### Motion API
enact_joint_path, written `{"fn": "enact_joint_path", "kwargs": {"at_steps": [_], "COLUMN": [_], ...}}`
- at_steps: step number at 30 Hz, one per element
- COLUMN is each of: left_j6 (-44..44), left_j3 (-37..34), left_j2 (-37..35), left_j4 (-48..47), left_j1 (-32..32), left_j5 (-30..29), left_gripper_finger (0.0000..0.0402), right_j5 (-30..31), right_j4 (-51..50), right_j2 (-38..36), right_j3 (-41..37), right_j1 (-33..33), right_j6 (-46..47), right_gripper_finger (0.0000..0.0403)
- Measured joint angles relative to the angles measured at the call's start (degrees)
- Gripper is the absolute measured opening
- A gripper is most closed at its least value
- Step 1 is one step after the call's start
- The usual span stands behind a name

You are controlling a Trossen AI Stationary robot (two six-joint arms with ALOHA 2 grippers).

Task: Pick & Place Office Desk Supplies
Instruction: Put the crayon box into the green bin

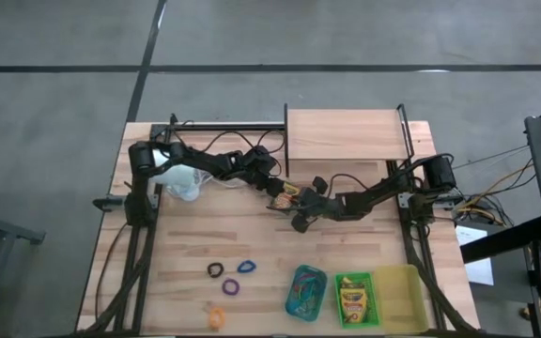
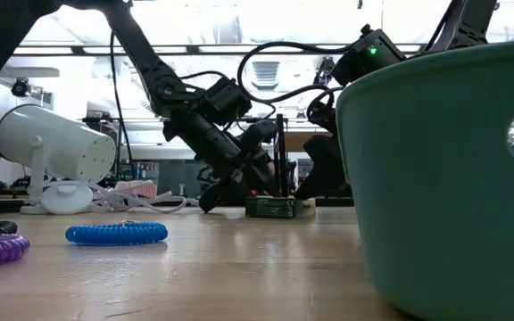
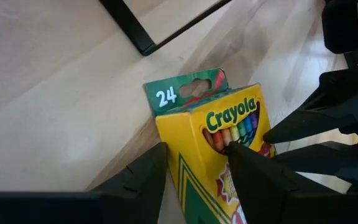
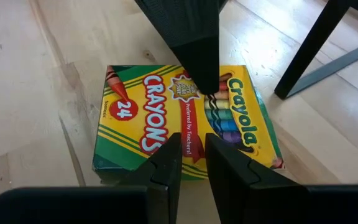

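A yellow-and-green crayon box lies flat, printed face up, on the table's middle. My left gripper is open and comes down on the box at a slant from the table's left. One of its fingers stands beside the box's long side, the other over its face. My right gripper reaches in from the right. Its fingers stand a narrow gap apart, nothing between them, over the opposite long edge. Black, blue, purple and orange loops lie near the front. My left gripper has one fingertip on the box's printed face beside the drawn crayons. The other finger stands just off the box's long side, and I cannot tell whether it touches. The box stays flat on the table. My right gripper holds its two fingertips over the box's face at that long edge; I cannot tell whether they touch it.
A white lamp with its cord stands by the left arm's base. A wooden shelf on black legs is at the back. Teal, green and yellow trays line the front right; the green one holds crayon boxes.
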Motion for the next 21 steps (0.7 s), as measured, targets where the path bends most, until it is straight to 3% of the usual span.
{"fn": "enact_joint_path", "kwargs": {"at_steps": [21], "left_j6": [0.6], "left_j3": [0.1], "left_j2": [-0.2], "left_j4": [-1.4], "left_j1": [-0.2], "left_j5": [-1.0], "left_gripper_finger": [0.0173], "right_j5": [0.7], "right_j4": [1.8], "right_j2": [-3.1], "right_j3": [-0.2], "right_j1": [0.0], "right_j6": [-4.5], "right_gripper_finger": [0.0068]}}
